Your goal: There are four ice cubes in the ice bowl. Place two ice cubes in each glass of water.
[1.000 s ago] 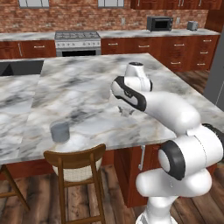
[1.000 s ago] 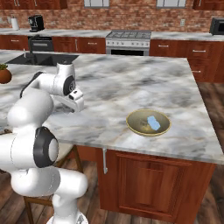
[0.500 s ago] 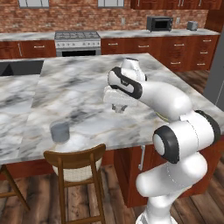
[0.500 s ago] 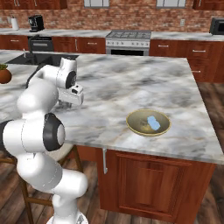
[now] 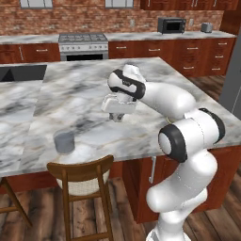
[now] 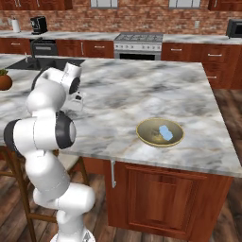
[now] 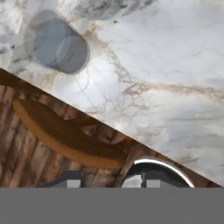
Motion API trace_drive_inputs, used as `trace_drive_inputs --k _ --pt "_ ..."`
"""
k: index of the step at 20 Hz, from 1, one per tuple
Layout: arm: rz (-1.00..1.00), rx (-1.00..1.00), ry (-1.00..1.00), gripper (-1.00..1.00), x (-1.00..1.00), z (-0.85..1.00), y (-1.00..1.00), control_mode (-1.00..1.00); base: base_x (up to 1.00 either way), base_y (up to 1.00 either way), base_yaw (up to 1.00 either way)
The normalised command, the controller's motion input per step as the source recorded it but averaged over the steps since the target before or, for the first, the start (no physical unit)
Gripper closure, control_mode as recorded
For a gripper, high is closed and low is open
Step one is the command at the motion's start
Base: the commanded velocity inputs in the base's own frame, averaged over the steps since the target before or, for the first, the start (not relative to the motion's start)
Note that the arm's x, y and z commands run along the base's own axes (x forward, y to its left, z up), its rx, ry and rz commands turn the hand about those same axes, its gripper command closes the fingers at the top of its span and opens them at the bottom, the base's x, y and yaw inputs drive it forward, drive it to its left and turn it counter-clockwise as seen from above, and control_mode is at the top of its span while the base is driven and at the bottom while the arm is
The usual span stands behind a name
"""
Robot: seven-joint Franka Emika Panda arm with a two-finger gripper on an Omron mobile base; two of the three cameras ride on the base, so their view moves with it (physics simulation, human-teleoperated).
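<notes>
The tool [image 5: 117, 116] is held clenched above the bench [image 5: 84, 101], beyond the glass [image 5: 64, 141], carrying nothing there.

base views: behind arm, share counter [image 5: 84, 94] | hand view: close, looking down
</notes>
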Motion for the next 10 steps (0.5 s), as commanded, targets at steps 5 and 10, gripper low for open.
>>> trace_drive_inputs --k 5,10 --pt "0.3 0.04 0.0 1.0 0.12 -0.1 0.51 -1.0 0.0 0.0 0.0" --pt "0.22 0.0 0.0 1.0 0.18 -0.16 0.7 -1.0 0.0 0.0 0.0"
